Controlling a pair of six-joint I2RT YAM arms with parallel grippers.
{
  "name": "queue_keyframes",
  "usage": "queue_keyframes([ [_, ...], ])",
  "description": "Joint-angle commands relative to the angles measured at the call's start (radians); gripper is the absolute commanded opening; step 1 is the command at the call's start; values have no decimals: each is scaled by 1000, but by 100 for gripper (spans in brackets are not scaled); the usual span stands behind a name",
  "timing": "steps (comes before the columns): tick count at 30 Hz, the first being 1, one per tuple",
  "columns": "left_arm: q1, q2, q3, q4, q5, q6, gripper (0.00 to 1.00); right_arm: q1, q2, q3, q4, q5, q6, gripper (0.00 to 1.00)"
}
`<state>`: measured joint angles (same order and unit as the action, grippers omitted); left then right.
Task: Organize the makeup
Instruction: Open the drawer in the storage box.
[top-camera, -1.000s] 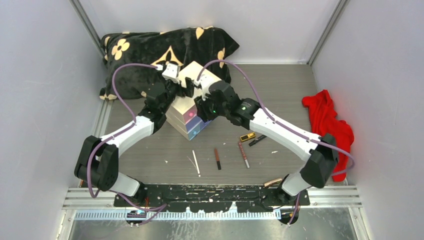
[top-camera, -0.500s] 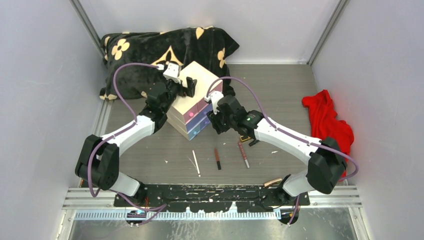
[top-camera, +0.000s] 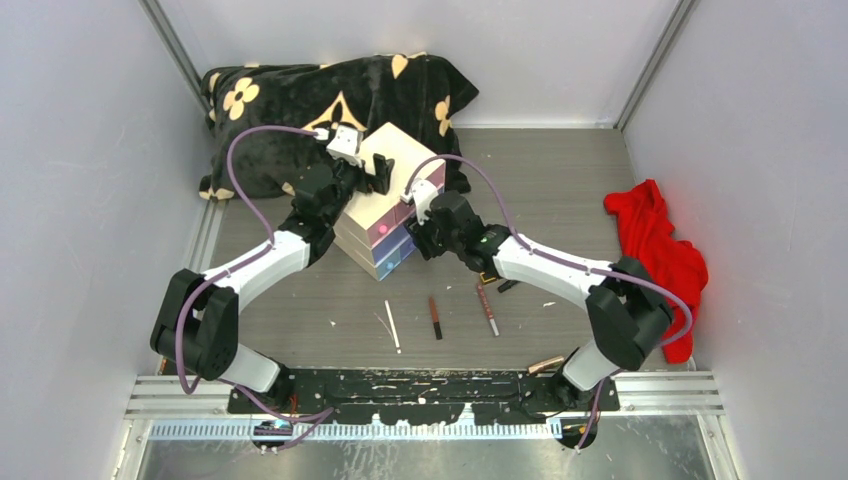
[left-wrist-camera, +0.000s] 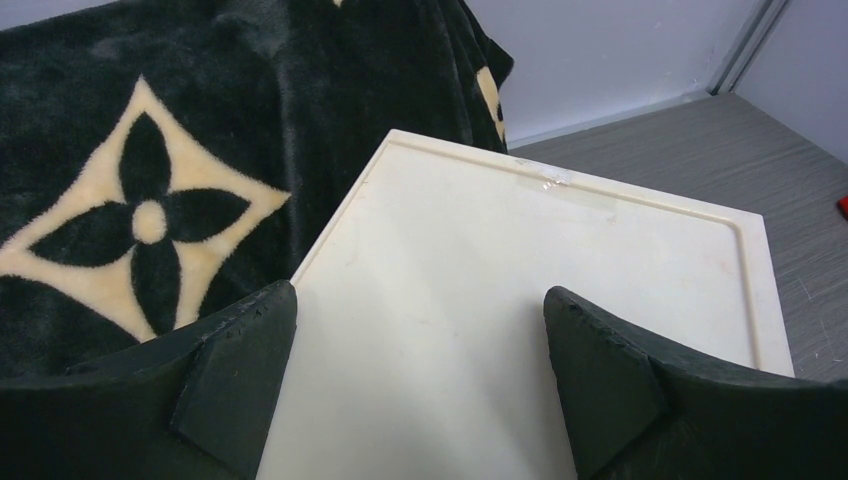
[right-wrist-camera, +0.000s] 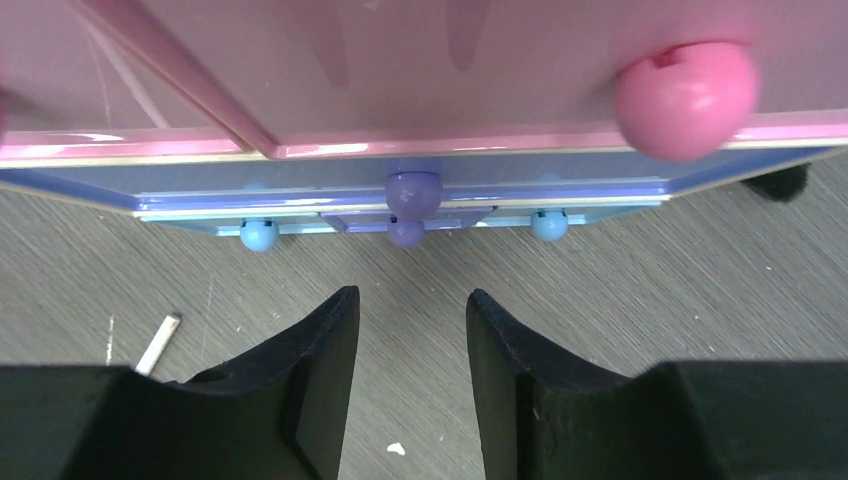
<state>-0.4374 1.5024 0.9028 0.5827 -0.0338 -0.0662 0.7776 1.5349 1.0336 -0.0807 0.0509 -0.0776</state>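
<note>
The makeup lies on the grey table in the top view: a white pencil (top-camera: 393, 326), a red-brown pencil (top-camera: 435, 317), another red-brown pencil (top-camera: 488, 308), a black-gold compact (top-camera: 490, 276) partly under my right arm, and a gold tube (top-camera: 547, 364). My left gripper (top-camera: 377, 174) is open and rests over the cream box's top (left-wrist-camera: 520, 250), with the jaws wide apart (left-wrist-camera: 420, 290). My right gripper (top-camera: 425, 237) is open and empty (right-wrist-camera: 412, 292), low over the table in front of the drawers. A pink knob (right-wrist-camera: 686, 100) and a purple knob (right-wrist-camera: 414, 192) face it.
The cream box (top-camera: 372, 215) with pink and blue drawers stands at the centre back. A black blanket with beige flowers (top-camera: 300, 100) lies behind it. A red cloth (top-camera: 655, 245) lies at the right wall. One end of the white pencil (right-wrist-camera: 158, 343) shows left of my right fingers.
My right gripper has come down off the box's right side and now sits low in front of the drawers. The left arm and the makeup have not moved.
</note>
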Motion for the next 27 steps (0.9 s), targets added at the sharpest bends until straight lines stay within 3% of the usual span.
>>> queue_keyframes([
  [1,18,112,-92,-390,-68,-116,94,-1,28,1,170,-12,-47,49],
  [19,19,127,-90,-383,-60,-122,94,-19,113,12,335,-26,-55,46],
  [27,19,126,-90,-383,-62,-123,94,-21,106,21,356,-25,-42,28],
])
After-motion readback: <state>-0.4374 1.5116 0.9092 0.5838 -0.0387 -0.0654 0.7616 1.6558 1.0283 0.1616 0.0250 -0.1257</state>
